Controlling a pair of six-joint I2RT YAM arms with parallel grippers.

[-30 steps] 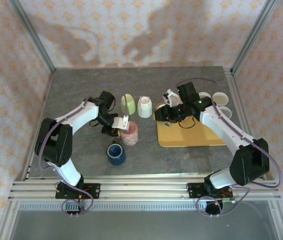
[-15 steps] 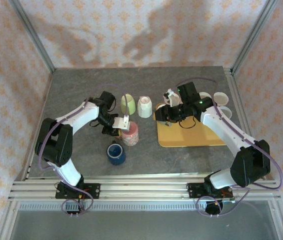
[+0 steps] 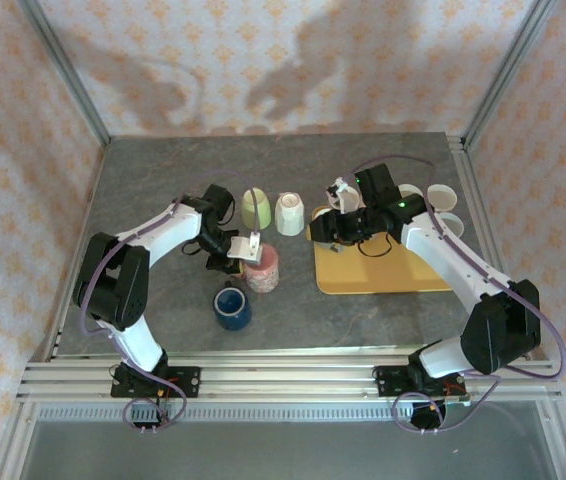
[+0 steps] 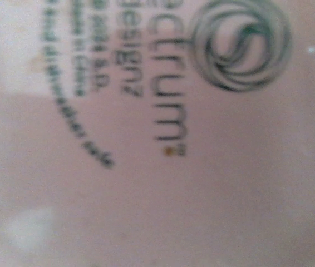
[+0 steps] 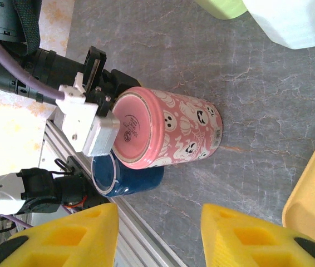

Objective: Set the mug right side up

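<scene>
Two arms reach inward over the grey tabletop [image 3: 153, 170]. The pink mug [image 3: 261, 268] stands left of centre, near the yellow tray [image 3: 378, 272] but apart from it, with the blue mug [image 3: 231, 306] just beside it on the near side. In the right wrist view the pink mug [image 5: 168, 133] carries a ghost pattern and its flat base is turned up and away from the tabletop, so it is not yet right side up; whether its rim sits flat cannot be told. The left tool [image 3: 242, 249] is against the upper part of this mug, with its white camera mount over the edge of the base. The left wrist view is pressed close to the pink base [image 4: 202, 178], with blurred printed lettering and a swirl mark. Whether the left tool is clamped on the mug cannot be told. The right tool [image 3: 325, 226] hovers at the far-left corner of the tray, its yellow pads [image 5: 63, 239] well apart and holding nothing. A green cup [image 3: 255, 208] and a white cup [image 3: 290, 213] stand side by side beyond the pink mug. White bowls [image 3: 443, 196] sit past the tray on the right.
</scene>
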